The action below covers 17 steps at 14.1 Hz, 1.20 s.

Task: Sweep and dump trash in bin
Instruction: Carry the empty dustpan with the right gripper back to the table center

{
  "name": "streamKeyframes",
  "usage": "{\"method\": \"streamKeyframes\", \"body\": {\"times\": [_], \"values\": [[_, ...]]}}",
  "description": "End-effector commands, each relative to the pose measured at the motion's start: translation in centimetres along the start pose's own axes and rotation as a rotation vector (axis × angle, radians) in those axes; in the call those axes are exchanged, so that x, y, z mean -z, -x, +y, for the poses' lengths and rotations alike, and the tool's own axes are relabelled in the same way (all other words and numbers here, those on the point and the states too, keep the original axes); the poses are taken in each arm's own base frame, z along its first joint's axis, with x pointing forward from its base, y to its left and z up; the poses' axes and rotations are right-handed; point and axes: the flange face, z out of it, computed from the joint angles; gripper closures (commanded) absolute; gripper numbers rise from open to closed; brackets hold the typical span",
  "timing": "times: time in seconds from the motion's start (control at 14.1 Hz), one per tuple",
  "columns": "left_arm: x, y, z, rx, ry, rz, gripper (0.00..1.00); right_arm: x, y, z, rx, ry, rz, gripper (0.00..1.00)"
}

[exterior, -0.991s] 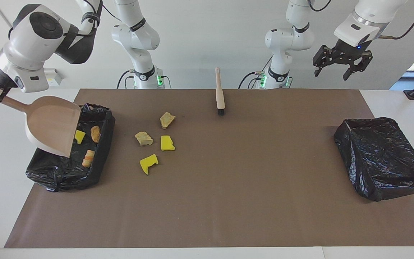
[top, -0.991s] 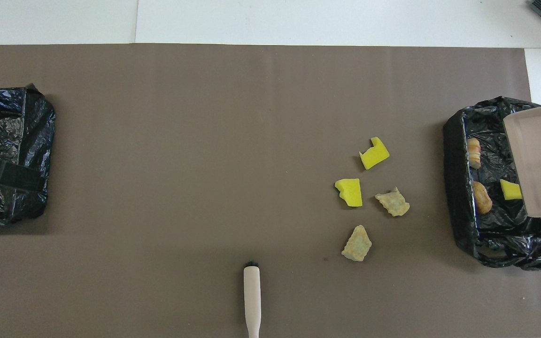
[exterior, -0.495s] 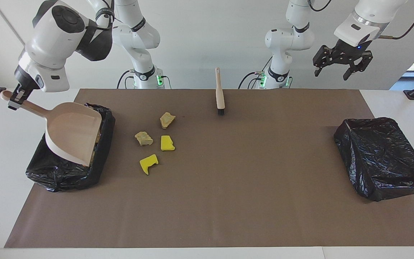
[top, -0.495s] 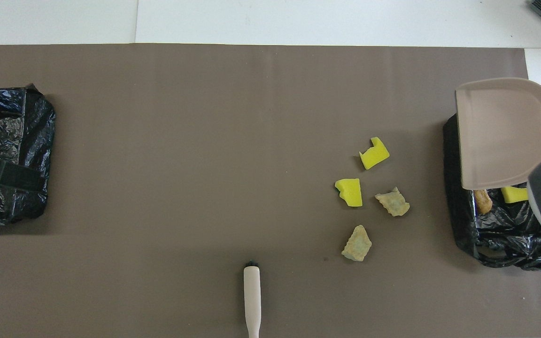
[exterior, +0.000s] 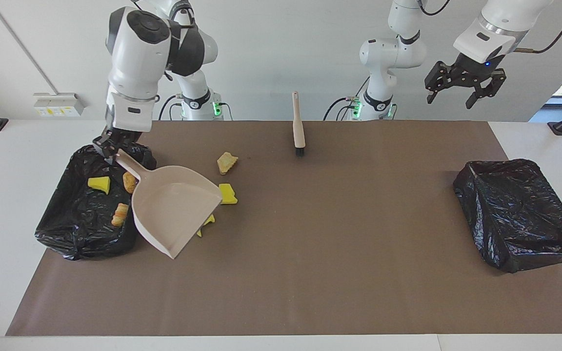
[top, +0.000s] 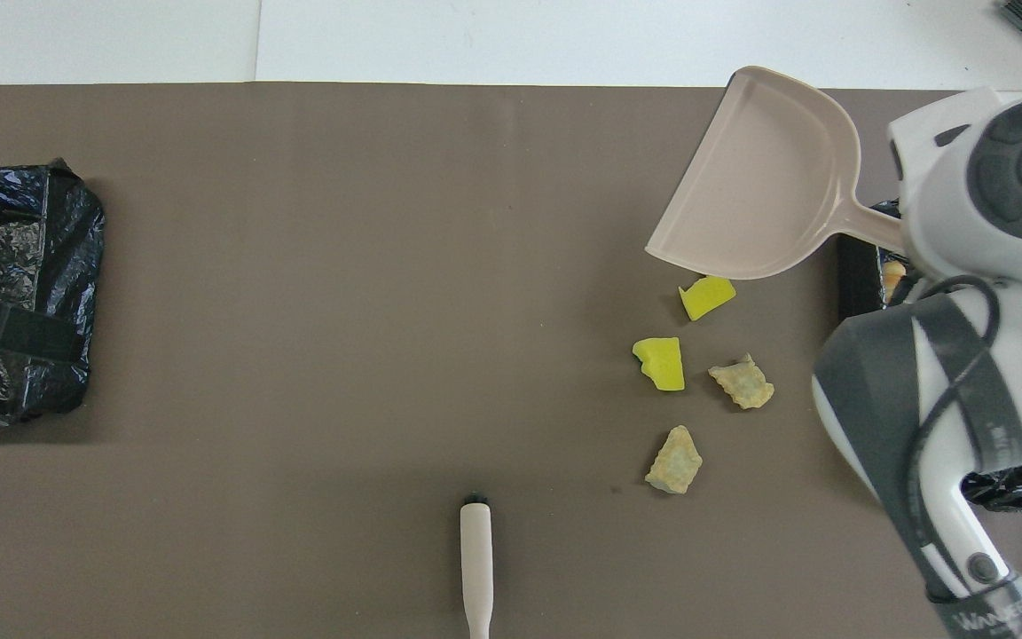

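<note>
Seven trash scraps (top: 682, 363), two black-lined bins (exterior: 522, 214), one dustpan (exterior: 171, 207), one brush (exterior: 298, 126).

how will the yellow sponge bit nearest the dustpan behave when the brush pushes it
The yellow sponge bit looks like light foam, so it should slide easily on the mat. Its blocky, notched shape probably won't roll, though it may tumble or skip past the dustpan lip.

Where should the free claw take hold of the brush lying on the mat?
Grip the brush by its pale handle, coming straight down. It lies flat, handle toward the robots, dark bristle tip toward the scraps. The left claw is open, over nothing; the handle is clear to close on across its narrow width.
</note>
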Motion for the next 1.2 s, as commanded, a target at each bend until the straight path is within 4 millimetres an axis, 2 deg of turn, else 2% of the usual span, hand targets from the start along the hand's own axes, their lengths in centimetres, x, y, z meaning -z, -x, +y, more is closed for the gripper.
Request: {"method": "streamKeyframes", "body": {"times": [0.0,0.21,0.35,0.64,0.85,0.99,1.13], "values": [[0.0,0.6,-0.1,-0.003,0.008,0.002,0.00,-0.1,-5.6,-4.1,-0.236,-0.099,0.037,1.00],[0.1,0.7,-0.1,-0.003,0.008,0.003,0.00,0.3,-11.4,-10.1,-0.512,-0.281,0.070,1.00],[0.0,0.6,-0.1,-0.005,0.008,0.001,0.00,0.6,-12.9,-11.8,-0.667,-0.402,0.074,1.00],[0.1,0.7,0.1,-0.008,0.008,0.003,0.00,0.3,-20.0,-18.7,-0.914,-0.480,0.066,1.00],[0.1,0.7,0.1,-0.008,0.008,0.003,0.00,0.2,-24.4,-25.0,-0.940,-0.499,0.068,1.00],[0.1,0.7,0.1,-0.008,0.008,0.003,0.00,-0.8,-26.0,-26.7,-0.942,-0.507,0.072,1.00],[0.0,0.6,0.1,-0.008,0.008,0.001,0.00,-1.0,-27.1,-29.0,-0.919,-0.528,0.052,1.00]]}}
